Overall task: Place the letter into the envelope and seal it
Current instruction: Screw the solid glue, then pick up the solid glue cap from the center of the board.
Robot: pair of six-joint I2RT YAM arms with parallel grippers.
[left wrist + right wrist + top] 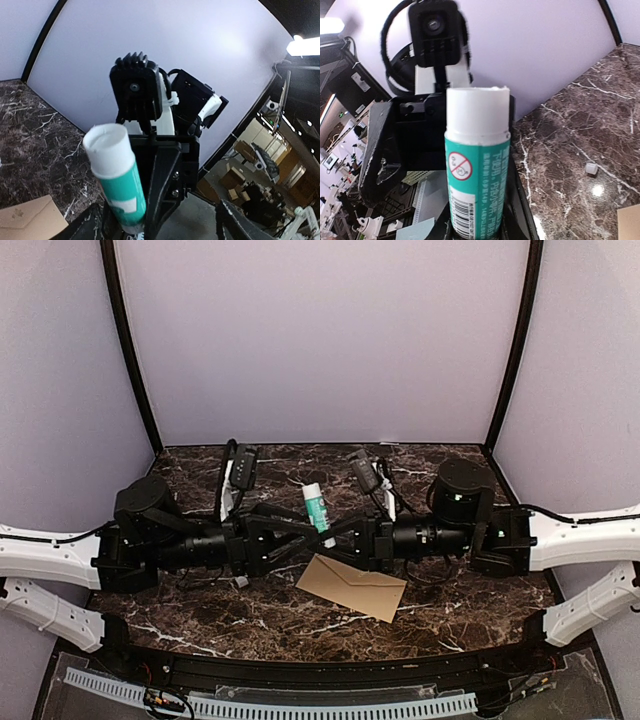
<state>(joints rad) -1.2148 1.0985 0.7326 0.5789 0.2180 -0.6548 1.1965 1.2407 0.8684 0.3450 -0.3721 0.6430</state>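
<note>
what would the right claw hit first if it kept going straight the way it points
Most likely the left claw, facing it close beyond the green and white plastic glue stick it grips, though depth is unclear.

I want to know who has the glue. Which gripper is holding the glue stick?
The right gripper: the glue stick stands clamped in it. The left gripper faces it with fingers spread wide, gripping nothing.

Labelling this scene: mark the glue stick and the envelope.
glue stick (477, 185): right wrist view, on its green label.
envelope (352, 586): top external view, middle of its tan face.
</note>
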